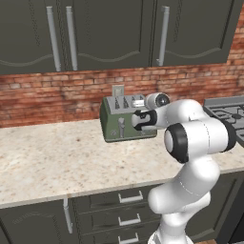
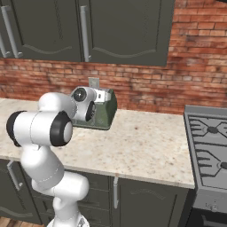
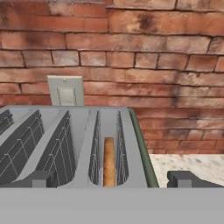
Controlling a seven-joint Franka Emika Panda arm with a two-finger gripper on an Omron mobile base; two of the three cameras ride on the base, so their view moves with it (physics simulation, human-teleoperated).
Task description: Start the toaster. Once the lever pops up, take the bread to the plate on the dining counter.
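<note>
One golden-brown bread slice (image 3: 109, 161) seated in the rightmost slot of the boxy olive-green, steel-topped toaster (image 3: 83, 144), directly ahead of the two-finger gripper (image 3: 116, 179). Jaws wide open, empty, poised at the front edge, likely approaching the lever.

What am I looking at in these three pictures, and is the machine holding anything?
It is a white robot arm in a rendered kitchen. Two pictures come from cameras behind it, left and right. The third looks along its hand.

On the beige counter stands a green toaster against the brick wall, with a stove to the right. The hand camera looks down into the slots, where a bread slice sits in the rightmost one.

The fingers stand wide open over the toaster's right end. Nothing is held.
</note>
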